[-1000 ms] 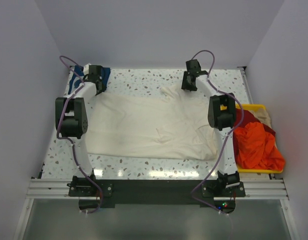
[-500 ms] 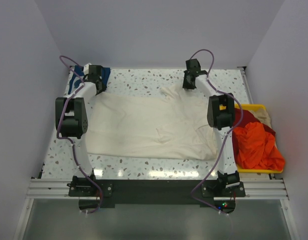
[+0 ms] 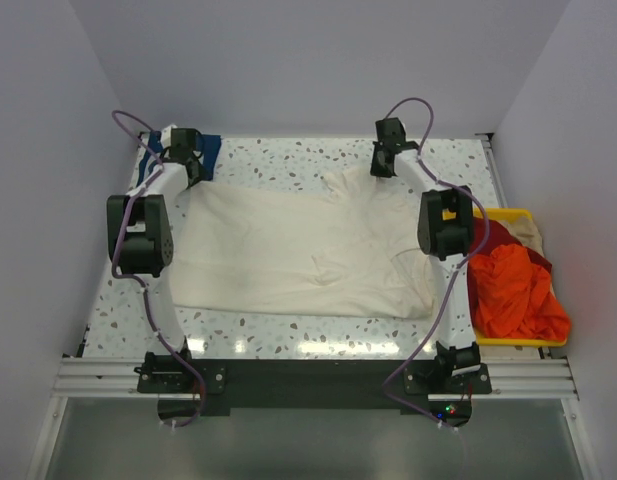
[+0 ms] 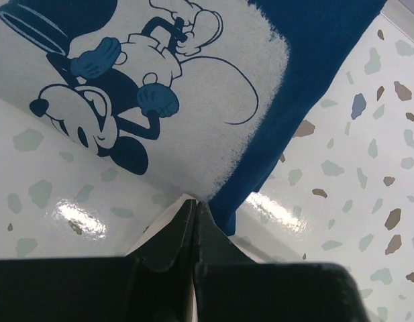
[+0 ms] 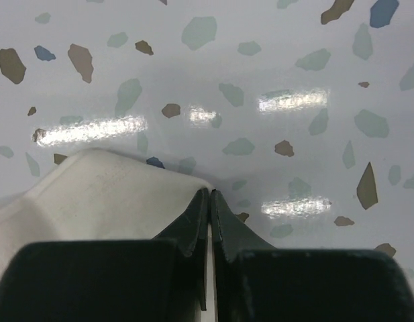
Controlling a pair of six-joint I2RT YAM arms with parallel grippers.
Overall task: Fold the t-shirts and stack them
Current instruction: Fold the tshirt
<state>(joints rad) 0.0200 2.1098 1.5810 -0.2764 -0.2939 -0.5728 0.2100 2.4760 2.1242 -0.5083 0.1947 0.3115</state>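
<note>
At the right jaws: pressed together, tips meeting the far edge of the cream t-shirt [image 5: 106, 194], cloth lying off to their left, bare counter [image 5: 274, 67] beyond. Looks like a pinch on that edge; cannot confirm cloth between the tips.

At the left jaws: likewise pressed together, a sliver of cream cloth beside the tips, the navy t-shirt [image 4: 314, 80] with its white cartoon print just beyond.

From above: one pair at each far corner of the cream t-shirt, its wider span running left to right between them, body spread back toward the bases. Probably calls for drawing both far corners toward the near hem together.

Off to the right, well apart: orange-red t-shirt [image 3: 513, 290] heaped in the yellow bin [image 3: 508, 213], beige t-shirt [image 3: 536, 235] behind it.

Hidden from above: both pinch points under the wrists, and most of the navy t-shirt behind the left arm.
</note>
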